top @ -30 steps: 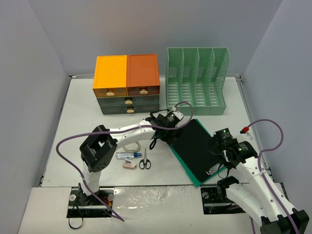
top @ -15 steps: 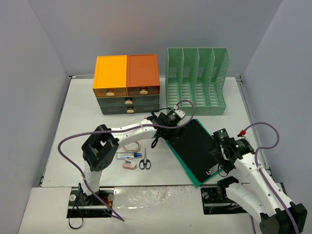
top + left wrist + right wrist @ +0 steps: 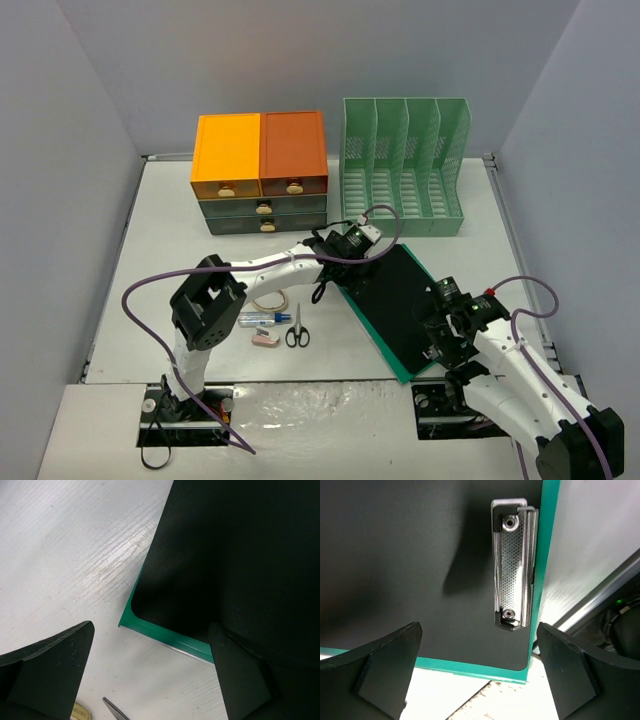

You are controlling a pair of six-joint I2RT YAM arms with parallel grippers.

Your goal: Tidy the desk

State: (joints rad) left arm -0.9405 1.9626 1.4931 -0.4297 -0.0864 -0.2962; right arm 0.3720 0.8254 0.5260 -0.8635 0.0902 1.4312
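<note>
Right pincer (image 3: 477,666) came down over black clipboard's clip end.

We see a plain enclosure: a pale grey back wall (image 3: 300,60), a left wall (image 3: 50,220) and a right wall (image 3: 590,160), all bare and matte, closing in the off-white worktop (image 3: 170,250) on three sides. At the back stand an orange-topped drawer unit (image 3: 260,150) and, just to its right, a green slotted file rack (image 3: 405,165). The light is soft and even, with a glossy sheen on the near strip (image 3: 320,410).
</note>
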